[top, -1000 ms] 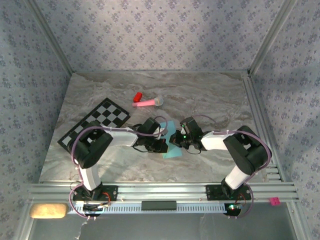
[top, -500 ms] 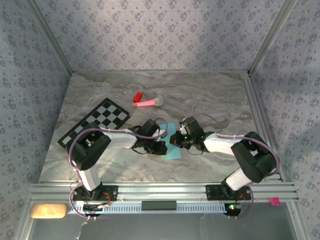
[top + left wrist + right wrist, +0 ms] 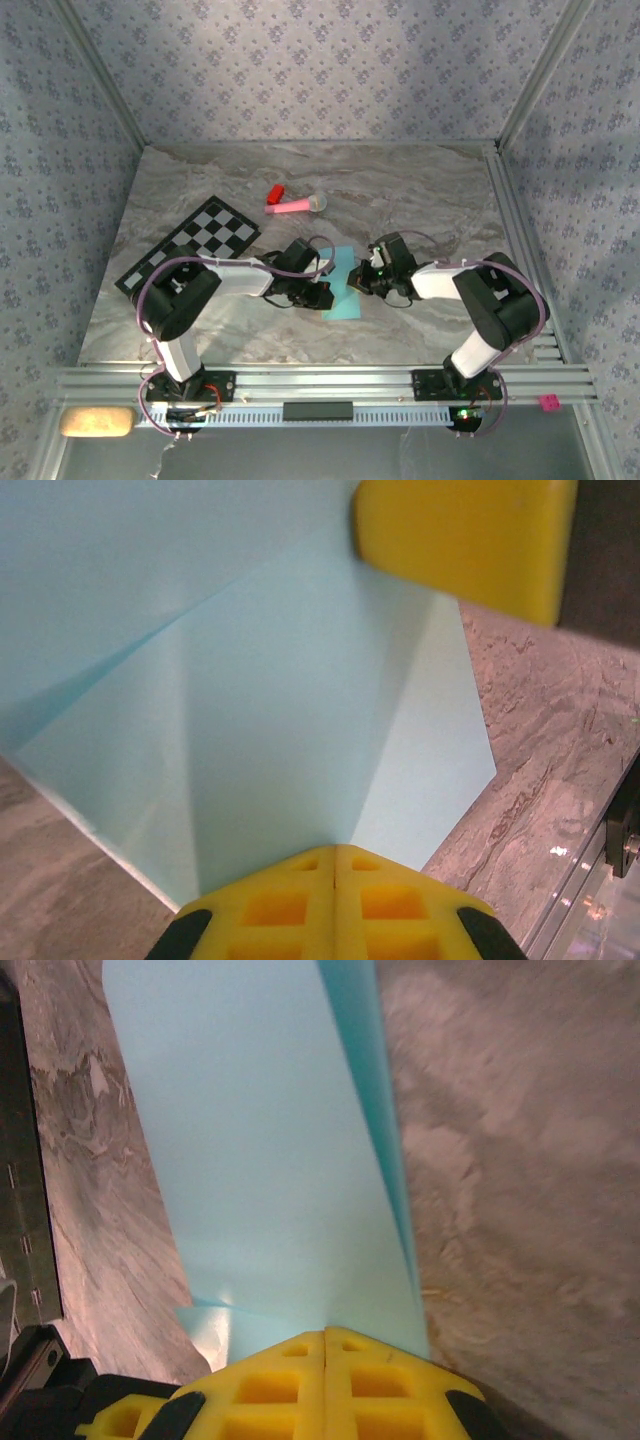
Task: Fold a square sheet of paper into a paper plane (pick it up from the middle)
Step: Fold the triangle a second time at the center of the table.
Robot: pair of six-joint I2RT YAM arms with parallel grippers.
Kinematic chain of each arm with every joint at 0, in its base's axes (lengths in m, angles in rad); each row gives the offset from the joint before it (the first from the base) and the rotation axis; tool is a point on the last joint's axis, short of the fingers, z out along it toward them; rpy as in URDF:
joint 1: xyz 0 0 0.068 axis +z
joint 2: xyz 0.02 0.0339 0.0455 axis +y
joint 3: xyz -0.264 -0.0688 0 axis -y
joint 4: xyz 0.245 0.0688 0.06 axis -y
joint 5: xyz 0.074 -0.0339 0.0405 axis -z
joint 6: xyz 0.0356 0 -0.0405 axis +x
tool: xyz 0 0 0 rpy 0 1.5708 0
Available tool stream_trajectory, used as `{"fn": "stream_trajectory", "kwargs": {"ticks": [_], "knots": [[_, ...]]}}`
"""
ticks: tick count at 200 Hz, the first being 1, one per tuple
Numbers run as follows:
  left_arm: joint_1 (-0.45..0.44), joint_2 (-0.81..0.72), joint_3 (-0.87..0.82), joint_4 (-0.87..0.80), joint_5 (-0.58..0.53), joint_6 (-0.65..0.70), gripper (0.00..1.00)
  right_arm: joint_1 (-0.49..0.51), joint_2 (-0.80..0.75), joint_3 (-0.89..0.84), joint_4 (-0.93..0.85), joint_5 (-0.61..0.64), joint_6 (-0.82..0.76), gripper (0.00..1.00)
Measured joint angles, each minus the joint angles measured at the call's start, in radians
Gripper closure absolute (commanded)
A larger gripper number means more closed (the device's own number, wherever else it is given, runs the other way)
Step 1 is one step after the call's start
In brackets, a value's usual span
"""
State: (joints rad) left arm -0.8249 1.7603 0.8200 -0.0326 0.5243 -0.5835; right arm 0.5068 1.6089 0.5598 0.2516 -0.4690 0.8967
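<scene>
The square sheet of paper is light blue and lies folded on the marble table between the two arms. Slanted creases cross it in the left wrist view. In the right wrist view its right edge stands up as a thin flap. My left gripper is shut, its yellow tips resting on the sheet's left part. My right gripper is shut too, tips down on the sheet's right side. One of its yellow fingers shows in the left wrist view.
A black-and-white checkered mat lies at the left. A pink stick toy and a small red block lie behind the sheet. Aluminium rails run along the table's right edge and front.
My right gripper has slid a little to the right across the sheet, baring more of the blue paper between the grippers. The left gripper has stayed in place.
</scene>
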Motion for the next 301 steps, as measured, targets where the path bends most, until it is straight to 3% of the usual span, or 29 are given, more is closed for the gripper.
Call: {"fn": "stream_trajectory", "kwargs": {"ticks": [69, 107, 151, 192, 301], "knots": [[0.0, 0.0, -0.001, 0.003, 0.0, 0.012, 1.0, -0.058, -0.094, -0.04, -0.006, 0.1, -0.011, 0.96], [0.0, 0.0, -0.001, 0.003, 0.0, 0.015, 1.0, -0.013, -0.189, -0.04, -0.013, 0.104, -0.043, 0.96], [0.0, 0.0, -0.001, 0.003, 0.0, 0.015, 1.0, 0.062, -0.11, -0.023, 0.011, 0.057, -0.05, 0.97], [0.0, -0.001, -0.001, 0.003, 0.002, 0.015, 1.0, 0.052, -0.021, -0.02, 0.023, 0.043, -0.053, 0.98], [0.013, -0.088, 0.051, -0.077, -0.003, -0.045, 0.93, 0.044, -0.003, -0.037, 0.087, 0.024, -0.037, 0.99]]}}
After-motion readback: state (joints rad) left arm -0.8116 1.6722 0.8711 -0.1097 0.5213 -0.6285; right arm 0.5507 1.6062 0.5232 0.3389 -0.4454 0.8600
